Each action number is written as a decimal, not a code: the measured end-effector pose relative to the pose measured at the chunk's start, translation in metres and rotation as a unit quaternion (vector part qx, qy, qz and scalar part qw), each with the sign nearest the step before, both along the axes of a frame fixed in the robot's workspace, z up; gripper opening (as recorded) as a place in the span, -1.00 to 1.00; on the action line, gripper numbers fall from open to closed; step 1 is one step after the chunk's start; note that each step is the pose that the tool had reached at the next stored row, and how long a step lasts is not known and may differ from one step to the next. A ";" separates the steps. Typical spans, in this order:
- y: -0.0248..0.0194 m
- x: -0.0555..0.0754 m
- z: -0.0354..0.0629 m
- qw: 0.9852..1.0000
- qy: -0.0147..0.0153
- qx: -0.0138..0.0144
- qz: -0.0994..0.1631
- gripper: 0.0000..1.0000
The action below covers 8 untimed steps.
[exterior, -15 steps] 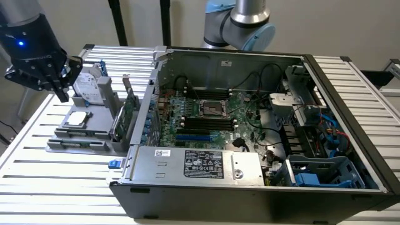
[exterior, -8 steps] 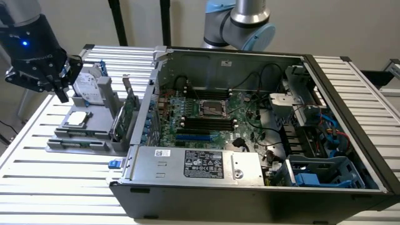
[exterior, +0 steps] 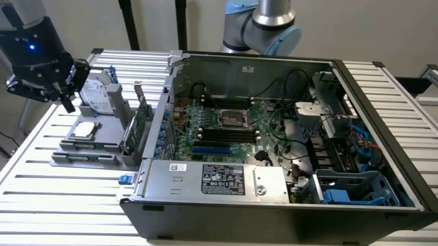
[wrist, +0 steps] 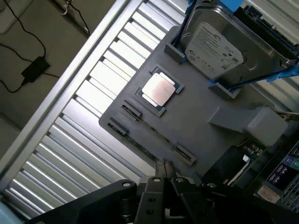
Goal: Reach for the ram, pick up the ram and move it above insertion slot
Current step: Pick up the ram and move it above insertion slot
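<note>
Through my wrist camera, my gripper (wrist: 164, 169) hangs over the near edge of the grey parts tray (wrist: 201, 109). Its fingertips are pressed together with nothing between them. The ram (wrist: 156, 134) stands on its thin edge in a narrow groove of that tray, caught by small clips at either end, so its long top edge is offered upward for a pinch. It lies between my fingertips and the processor (wrist: 160, 89), which rests flat in its own recess. The hard drive (wrist: 215, 44) leans in a bracket farther along. I judge myself near the stick but not touching it.

In the exterior view, I hover above the tray at the exterior view's left, pointing almost straight down and well apart from the open computer case (exterior: 383, 154). The insertion slot (exterior: 226, 134) is one of the long black sockets lying side by side on the motherboard (exterior: 274, 138). Its mouth faces up so that a stick can come down from above. Nothing is lifted yet, and the ram sits in the tray.
</note>
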<state>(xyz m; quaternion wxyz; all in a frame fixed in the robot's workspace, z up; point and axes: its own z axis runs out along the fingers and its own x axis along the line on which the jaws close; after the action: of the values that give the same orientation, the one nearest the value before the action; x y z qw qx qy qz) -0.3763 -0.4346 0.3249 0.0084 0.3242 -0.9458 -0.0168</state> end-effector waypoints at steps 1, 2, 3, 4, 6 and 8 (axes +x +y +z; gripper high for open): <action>0.0000 0.000 -0.0001 1.000 0.000 0.000 0.009 -0.79; 0.0000 0.000 -0.0003 1.000 0.000 0.000 0.018 -0.79; 0.0000 0.000 -0.0004 1.000 0.000 0.000 0.027 -0.79; 0.0000 0.000 -0.0005 0.999 0.000 0.000 0.036 -0.79; 0.0000 0.000 -0.0006 0.999 0.000 0.000 0.054 -0.79; 0.0000 0.000 -0.0007 0.997 0.000 0.000 0.073 -0.79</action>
<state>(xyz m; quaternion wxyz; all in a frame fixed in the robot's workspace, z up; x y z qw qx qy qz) -0.3763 -0.4346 0.3242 0.0096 0.3920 -0.9198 -0.0161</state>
